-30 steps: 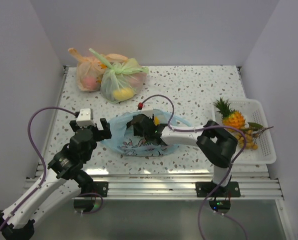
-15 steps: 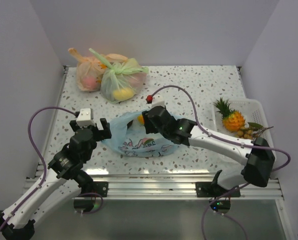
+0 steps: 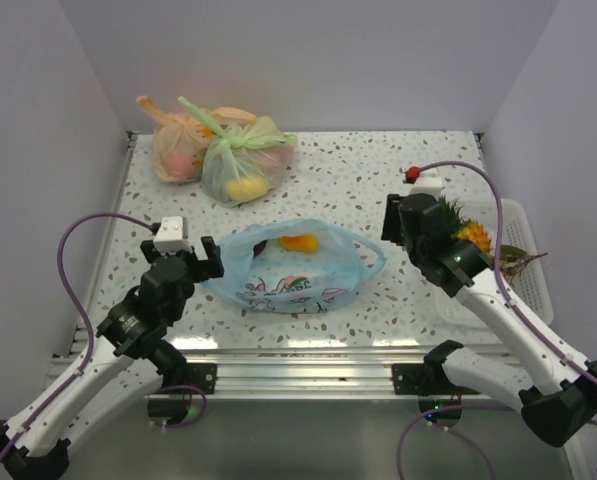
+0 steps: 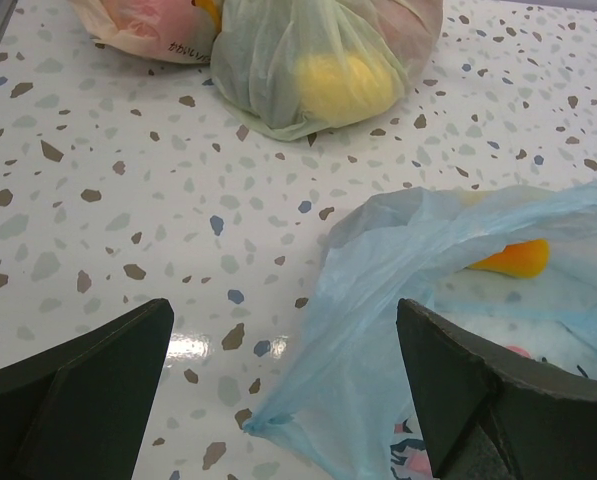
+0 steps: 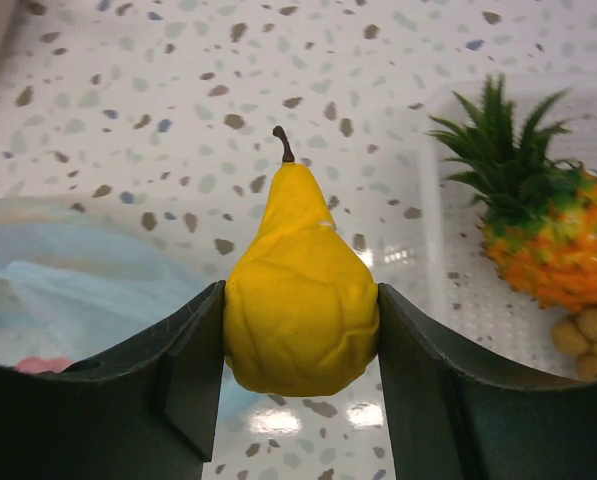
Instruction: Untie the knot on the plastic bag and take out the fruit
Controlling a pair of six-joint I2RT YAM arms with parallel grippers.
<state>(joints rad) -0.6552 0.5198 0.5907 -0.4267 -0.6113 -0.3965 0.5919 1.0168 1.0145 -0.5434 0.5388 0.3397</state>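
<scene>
The light blue plastic bag (image 3: 293, 275) lies flat at mid-table with its mouth open; no knot shows on it. An orange fruit piece (image 3: 300, 242) lies inside the bag and also shows in the left wrist view (image 4: 513, 258). My left gripper (image 3: 183, 262) stands open by the bag's left edge (image 4: 378, 330), holding nothing. My right gripper (image 3: 398, 228) is shut on a yellow pear (image 5: 298, 290), above the table between the bag and the white tray (image 3: 533, 290). A pineapple (image 5: 538, 230) and tan berries (image 5: 583, 335) lie in the tray.
A tied green bag (image 3: 243, 160) and a tied orange bag (image 3: 178, 150), both with fruit inside, sit at the back left. The green bag (image 4: 318, 60) fills the top of the left wrist view. Grey walls close in three sides.
My right arm has come up out of the blue bag with the pear and swung right, toward the tray. The bag has settled flat. The left arm has not moved.
</scene>
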